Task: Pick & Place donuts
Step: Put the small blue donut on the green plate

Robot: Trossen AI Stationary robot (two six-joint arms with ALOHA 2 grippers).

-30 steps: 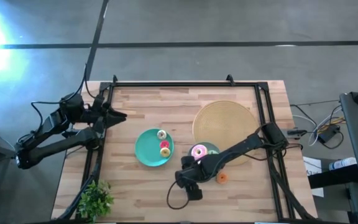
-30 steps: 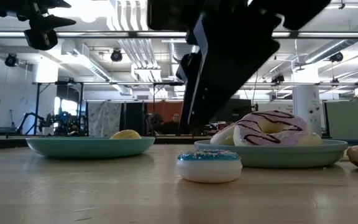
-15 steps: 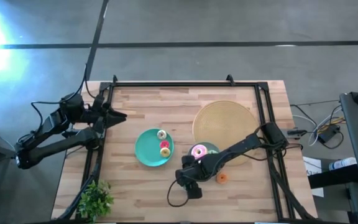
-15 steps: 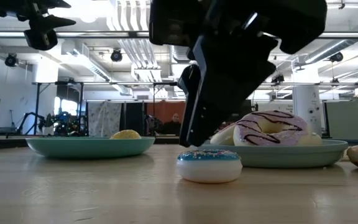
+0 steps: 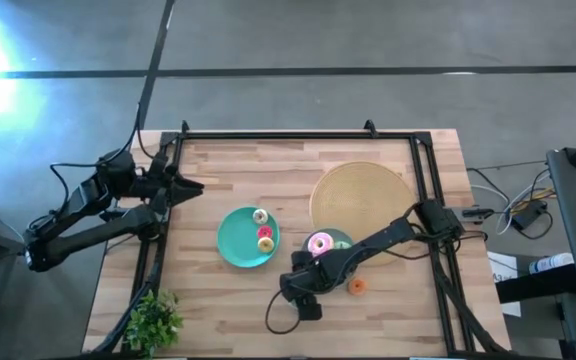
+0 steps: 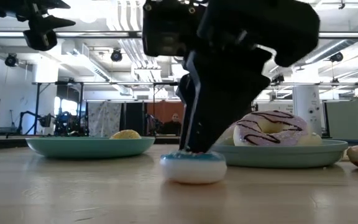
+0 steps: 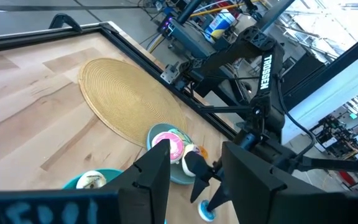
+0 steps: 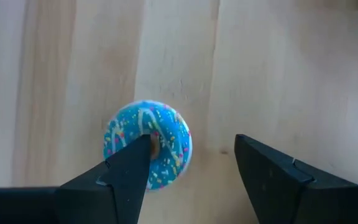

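Observation:
A tiny blue-iced donut [image 8: 148,152] lies flat on the wooden table [image 5: 218,290]; in the low view this blue donut [image 6: 193,168] sits just in front of a teal plate [image 6: 278,153]. My right gripper [image 8: 191,149] is open and points down over it, hiding it in the high view, where the gripper [image 5: 303,295] stands near the table's near edge. The pink donut [image 5: 319,243] rests on that plate. Three small donuts [image 5: 263,228] lie on the other teal plate [image 5: 236,240]. An orange donut [image 5: 357,286] lies on the table. My left gripper [image 5: 186,187] waits open at the left edge. My right gripper comes from above, pointing down, and one finger [image 8: 135,158] stands on the blue donut at its hole [image 8: 156,144]. The other finger [image 8: 260,165] stands clear of it over bare wood. The donut lies flat on the table.
A big tan woven disc [image 5: 361,198] lies toward the far right, its near edge under the plate with the pink donut. A small potted plant [image 5: 155,318] stands at the near left corner. A black frame [image 5: 298,134] rims the table. Bare wood lies near the table's near edge.
My right gripper has come down onto the blue donut and shifted slightly toward the table's left. The donut has slid a short way left along the table, staying flat. The gap between the fingers shows no clear change.

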